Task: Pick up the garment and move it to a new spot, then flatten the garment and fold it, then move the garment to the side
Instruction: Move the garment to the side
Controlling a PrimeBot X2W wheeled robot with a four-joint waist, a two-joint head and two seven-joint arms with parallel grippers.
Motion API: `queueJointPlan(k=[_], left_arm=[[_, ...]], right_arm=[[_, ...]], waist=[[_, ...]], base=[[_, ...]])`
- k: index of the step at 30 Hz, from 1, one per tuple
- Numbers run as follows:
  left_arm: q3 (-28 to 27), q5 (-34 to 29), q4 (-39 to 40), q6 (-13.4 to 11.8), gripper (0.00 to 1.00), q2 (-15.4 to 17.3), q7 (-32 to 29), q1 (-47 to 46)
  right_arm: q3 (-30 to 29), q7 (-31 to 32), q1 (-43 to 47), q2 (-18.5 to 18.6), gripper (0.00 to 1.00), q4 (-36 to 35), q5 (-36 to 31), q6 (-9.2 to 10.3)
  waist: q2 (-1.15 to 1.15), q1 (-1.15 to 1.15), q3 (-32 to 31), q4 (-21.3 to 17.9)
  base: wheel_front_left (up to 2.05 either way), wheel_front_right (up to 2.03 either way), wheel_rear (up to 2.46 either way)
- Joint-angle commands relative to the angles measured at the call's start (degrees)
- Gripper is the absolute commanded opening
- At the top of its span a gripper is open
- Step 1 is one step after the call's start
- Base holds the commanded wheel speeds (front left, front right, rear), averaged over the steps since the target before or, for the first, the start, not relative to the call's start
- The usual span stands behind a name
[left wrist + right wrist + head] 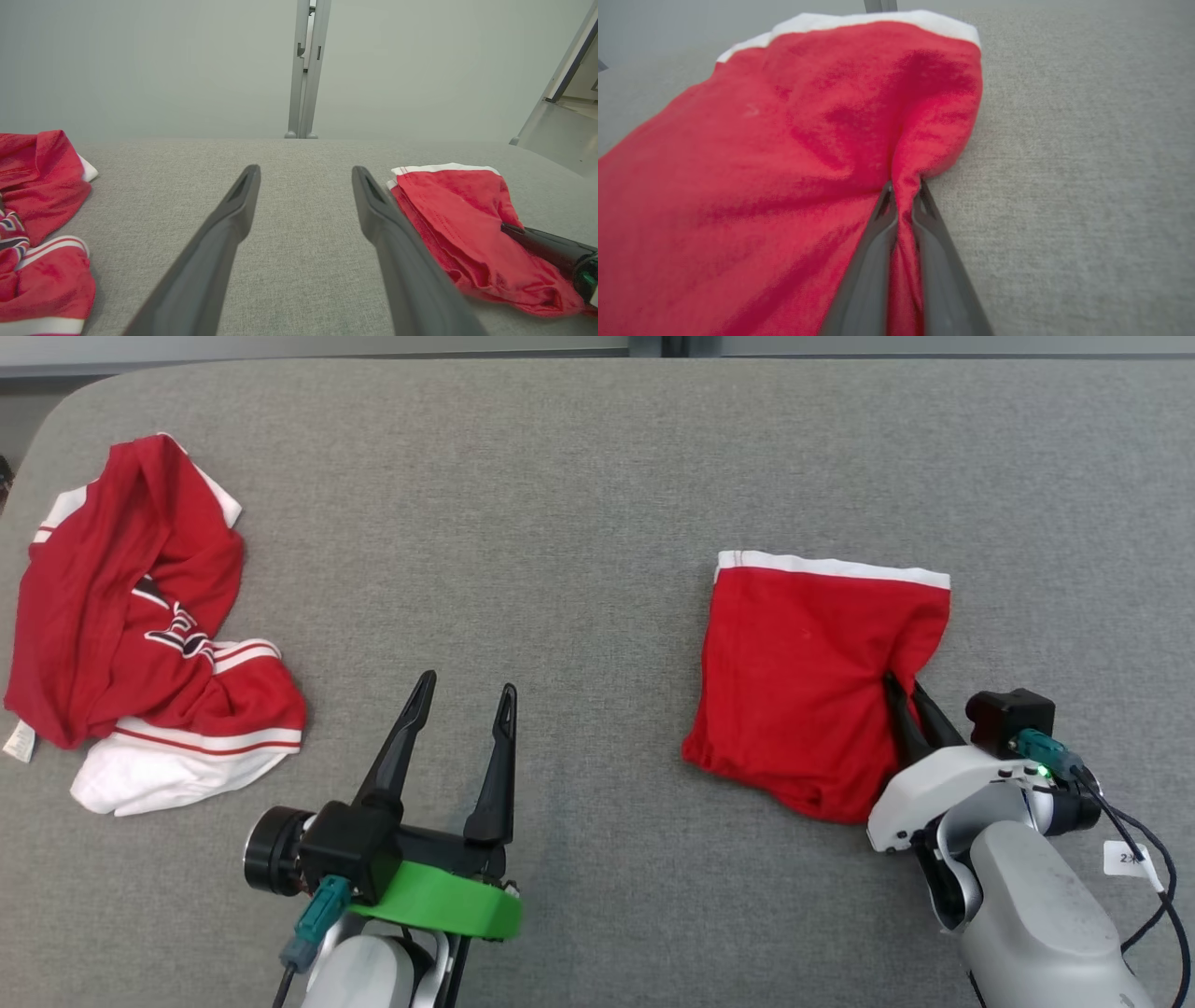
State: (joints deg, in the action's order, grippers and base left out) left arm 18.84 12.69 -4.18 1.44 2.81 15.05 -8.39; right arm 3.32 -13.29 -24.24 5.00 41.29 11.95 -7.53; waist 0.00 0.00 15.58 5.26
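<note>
Head view: folded red garment (812, 681) lies right of centre on the grey tabletop (579, 476). Looks like the last step, moving it aside. Right hand (910, 705) reaches in low from the near right; left hand (467, 683) hovers, spread. L wrist: fingers wide apart. R wrist: fingers pinch the garment's edge. Next needs a gentle drag w/o undoing the fold.

Two red garments lie on the one grey fabric-covered tabletop (579, 523): a folded red cloth garment with a white band (803, 672) toward the tabletop's right side, and a crumpled red-and-white striped jersey (121, 616) at its left edge. Two grippers, each with two long dark fingers, reach over the tabletop's near edge: the left gripper (467, 686) and the right gripper (902, 683). One grey metal post (308, 70) stands behind the tabletop's far edge.
</note>
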Motion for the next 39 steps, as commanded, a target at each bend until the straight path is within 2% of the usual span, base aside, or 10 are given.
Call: queueJointPlan(k=[1,9,16,19,24,27,39], left_arm=[[0.1,-0.7,0.1,0.1,1.0,0.2,0.2,-0.9],[-0.6,-2.2,1.1,1.2,1.0,0.2,0.2,-2.2],[0.4,-6.0,1.1,3.4,1.0,0.2,0.2,-6.8],[1.1,-8.1,1.0,4.4,1.0,0.5,0.2,-9.7],[3.0,-9.8,1.0,5.4,1.0,1.4,0.2,-14.2],[4.1,-10.2,1.2,5.6,1.0,1.6,0.2,-16.6],[5.7,-8.9,2.5,6.0,1.0,1.4,0.2,-19.6]], right_arm=[[1.0,-0.2,-0.7,0.7,0.0,0.7,-1.2,0.09],[8.2,-0.8,-5.7,5.5,0.0,-0.3,-7.6,0.1],[14.1,-0.6,-11.9,13.4,0.0,-0.1,-10.0,0.1],[16.1,-0.8,-14.7,18.0,0.0,1.2,-10.2,0.12],[17.5,-1.1,-19.8,24.3,0.0,3.7,-10.9,0.11],[16.0,-1.4,-23.0,28.1,0.0,5.5,-11.4,0.12],[8.1,-1.6,-29.4,34.9,0.0,11.9,-14.2,0.12]], waist=[[0.0,0.0,-0.2,-1.6],[0.0,0.0,2.1,-8.9],[0.0,0.0,8.3,-15.1],[0.0,0.0,11.3,-16.9],[0.0,0.0,15.6,-18.1],[0.0,0.0,17.9,-18.1],[0.0,0.0,21.5,-15.2]], base=[[0.0,0.0,0.0],[0.0,0.0,0.0],[0.0,0.0,0.0],[0.0,0.0,0.0],[0.0,0.0,0.0],[0.0,0.0,0.0],[0.0,0.0,0.0]])
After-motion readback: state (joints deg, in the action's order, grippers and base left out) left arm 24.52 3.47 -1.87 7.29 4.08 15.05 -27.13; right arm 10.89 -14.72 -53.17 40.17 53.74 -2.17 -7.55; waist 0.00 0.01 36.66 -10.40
